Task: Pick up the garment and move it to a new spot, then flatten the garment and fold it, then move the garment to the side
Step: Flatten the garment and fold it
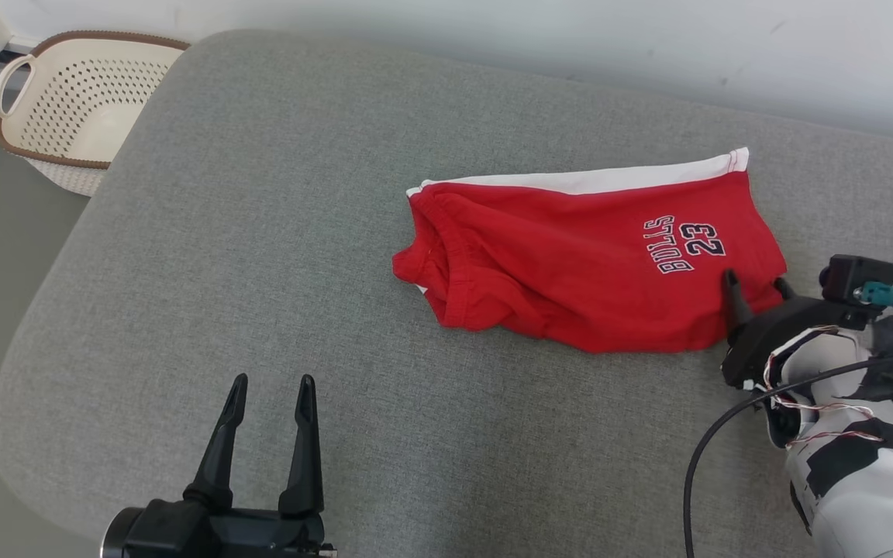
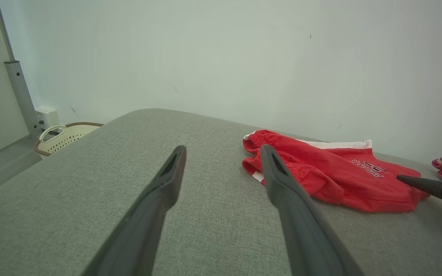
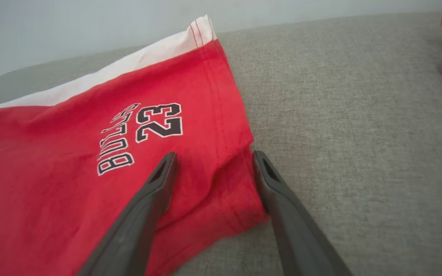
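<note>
While our right gripper [image 1: 755,279] straddles the four o'clock hem corner of the red shorts [image 1: 586,263], jaws apart, the shorts lie at two o'clock on the grey pad [image 1: 260,232], waistband rumpled. Our left gripper [image 1: 273,380] hovers at seven o'clock, jaws likewise apart and empty. We judge a shallow pinch could catch only the top layer, so the shorts would spill open and drag when lifted.

L + R jaws wide apart

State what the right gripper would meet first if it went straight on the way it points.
Probably the shorts: their hem corner lies between the open fingers of the right gripper, though its height above the cloth is unclear.
</note>
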Robot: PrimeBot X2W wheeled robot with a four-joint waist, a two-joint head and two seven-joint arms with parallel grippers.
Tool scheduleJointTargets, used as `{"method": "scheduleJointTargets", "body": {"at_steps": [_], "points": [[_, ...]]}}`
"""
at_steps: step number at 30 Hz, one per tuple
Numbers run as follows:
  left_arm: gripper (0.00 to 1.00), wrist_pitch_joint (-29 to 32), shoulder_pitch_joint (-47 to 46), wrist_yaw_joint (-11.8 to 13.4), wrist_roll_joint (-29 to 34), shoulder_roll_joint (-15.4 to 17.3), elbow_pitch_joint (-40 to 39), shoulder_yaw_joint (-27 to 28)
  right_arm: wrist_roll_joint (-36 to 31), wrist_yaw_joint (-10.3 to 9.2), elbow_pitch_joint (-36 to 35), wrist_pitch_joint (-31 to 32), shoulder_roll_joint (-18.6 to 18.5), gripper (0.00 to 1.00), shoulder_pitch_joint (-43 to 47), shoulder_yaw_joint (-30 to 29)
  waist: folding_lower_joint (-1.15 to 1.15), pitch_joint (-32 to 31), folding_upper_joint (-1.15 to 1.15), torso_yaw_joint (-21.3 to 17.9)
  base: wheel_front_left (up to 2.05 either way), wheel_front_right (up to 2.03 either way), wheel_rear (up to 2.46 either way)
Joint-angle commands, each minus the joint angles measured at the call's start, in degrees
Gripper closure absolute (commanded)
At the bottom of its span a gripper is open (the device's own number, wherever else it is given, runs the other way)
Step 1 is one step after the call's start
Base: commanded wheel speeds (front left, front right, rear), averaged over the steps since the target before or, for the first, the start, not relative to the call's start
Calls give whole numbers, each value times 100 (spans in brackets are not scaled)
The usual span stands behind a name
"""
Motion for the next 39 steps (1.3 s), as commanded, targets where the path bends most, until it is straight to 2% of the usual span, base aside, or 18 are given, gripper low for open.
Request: {"method": "scheduleJointTargets", "body": {"at_steps": [1,7,8,9,10,11,17,24,32,39], "points": [[0,-23,-54,15,-40,1,21,20,-73,-1,130,-13,17,0,-81,47,-1,-2,-1,-3,0,0,0],[0,-23,-90,-3,-50,0,73,17,-165,-1,512,-104,128,0,-202,136,-1,-19,-1,-60,0,0,0],[0,-23,-98,-3,-56,0,82,8,-171,-1,579,-96,136,26,-216,143,-1,-18,-1,-62,0,0,0],[0,-23,-101,-4,-60,0,90,-1,-177,-1,638,-103,148,60,-223,151,-1,-16,-1,-62,0,0,0],[0,-23,-105,-3,-69,0,101,-9,-179,-1,685,-124,159,84,-241,160,-1,-16,-1,-60,0,0,0],[0,-23,-99,1,-78,0,107,-9,-176,0,722,-148,167,100,-268,171,-1,-17,-1,-57,0,0,0],[0,-23,20,-25,-56,0,168,78,-56,-1,835,-386,254,100,-252,219,-1,-119,-1,-93,0,0,0],[0,-23,225,-91,4,2,314,205,326,-1,695,-623,446,100,167,373,-1,-508,-1,-251,0,0,0],[0,-23,419,-214,81,2,403,217,769,-1,111,-703,533,100,955,879,-1,-893,-1,-451,0,0,0],[0,-23,571,-280,131,2,491,229,1150,-1,-694,-618,368,100,1837,1368,-1,-1176,-1,-672,0,0,0]]}}
